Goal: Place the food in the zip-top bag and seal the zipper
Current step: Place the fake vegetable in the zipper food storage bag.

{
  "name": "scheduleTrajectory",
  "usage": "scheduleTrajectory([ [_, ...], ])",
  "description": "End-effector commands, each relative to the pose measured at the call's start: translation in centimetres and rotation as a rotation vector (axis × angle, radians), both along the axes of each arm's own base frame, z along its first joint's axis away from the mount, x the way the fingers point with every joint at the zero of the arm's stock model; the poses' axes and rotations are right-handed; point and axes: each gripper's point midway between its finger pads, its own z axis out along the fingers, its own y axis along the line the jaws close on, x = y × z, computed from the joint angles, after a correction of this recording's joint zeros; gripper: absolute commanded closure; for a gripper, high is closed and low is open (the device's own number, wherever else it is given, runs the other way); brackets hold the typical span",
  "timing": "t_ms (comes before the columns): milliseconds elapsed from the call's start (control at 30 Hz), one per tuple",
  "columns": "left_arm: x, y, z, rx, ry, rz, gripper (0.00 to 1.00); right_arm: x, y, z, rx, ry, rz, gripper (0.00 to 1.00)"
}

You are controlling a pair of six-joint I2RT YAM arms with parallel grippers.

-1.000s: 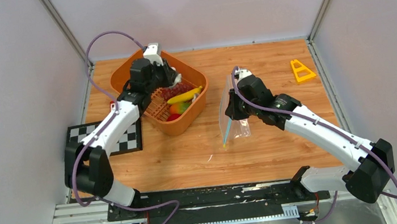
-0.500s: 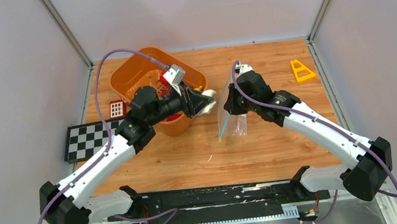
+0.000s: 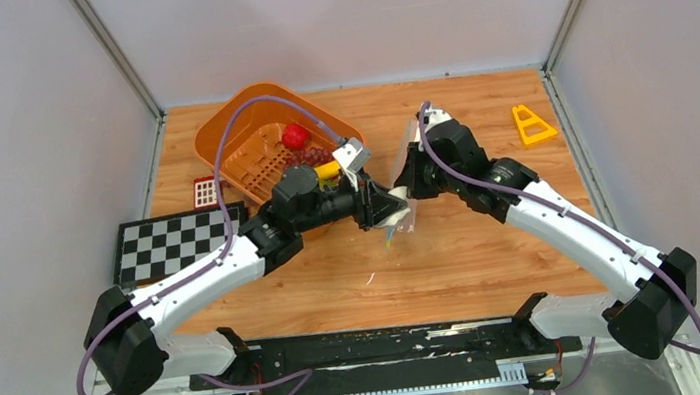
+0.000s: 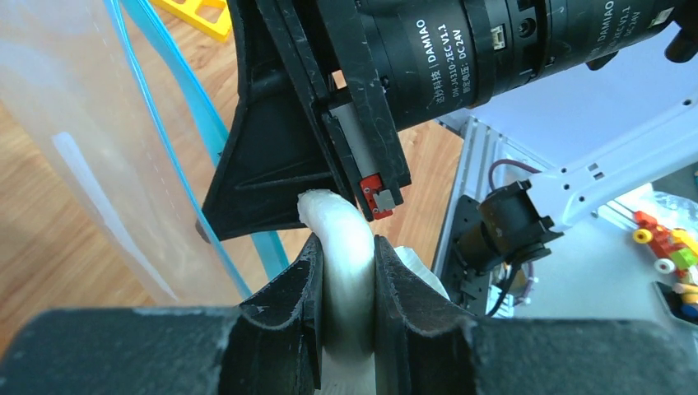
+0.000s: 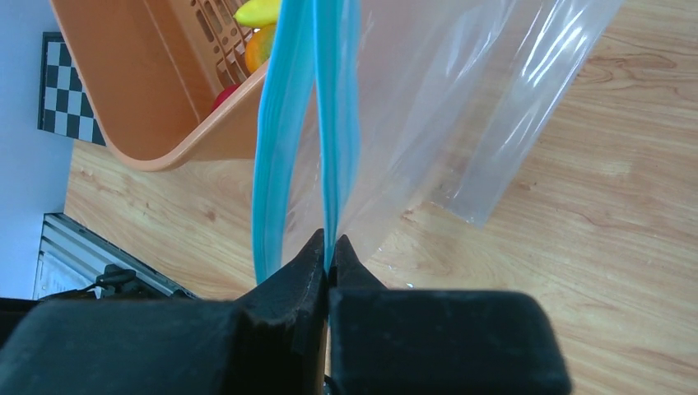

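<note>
My left gripper [image 3: 390,209] is shut on a white garlic-like food piece [image 4: 344,247] and holds it right at the open mouth of the clear zip-top bag [image 4: 74,148]. My right gripper [image 3: 412,176] is shut on one lip of the teal zipper [image 5: 333,123] and holds the bag [image 5: 461,107] hanging above the table. The other zipper lip [image 5: 276,148] hangs free, so the mouth gapes. A red round fruit [image 3: 295,136] and a yellow banana [image 3: 328,171] lie in the orange basket [image 3: 228,137]. The banana [image 5: 259,12] and an orange piece [image 5: 259,51] also show in the right wrist view.
The orange basket's wall [image 5: 165,107] stands just left of the bag. A small red grid block [image 3: 207,191] and a checkerboard [image 3: 175,241] lie at the left. A yellow triangular piece [image 3: 530,124] lies at the back right.
My left arm has swung right from the basket to the bag mouth, carrying the white piece. The basket has stayed where it was. My right gripper has kept hold of the bag and raised it slightly.
</note>
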Motion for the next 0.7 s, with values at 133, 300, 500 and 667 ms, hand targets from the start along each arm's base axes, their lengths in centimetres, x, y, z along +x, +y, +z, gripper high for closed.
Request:
scheduleTrajectory([
  [133,3.3,0.8,-2.4,0.161,-0.097,0.197,0.90,-0.6,1.2,4.2,0.134,-0.070,0.053,1.00],
  [300,5.0,1.5,-3.5,0.231,-0.104,0.285,0.91,-1.4,1.3,4.6,0.152,-0.072,0.085,1.00],
  [500,6.1,1.4,-4.2,0.271,-0.104,0.324,0.91,-2.3,1.7,5.0,0.179,-0.064,0.125,1.00],
  [667,7.1,1.8,-4.1,0.324,-0.124,0.407,0.91,-2.7,1.9,5.3,0.194,-0.060,0.142,1.00],
])
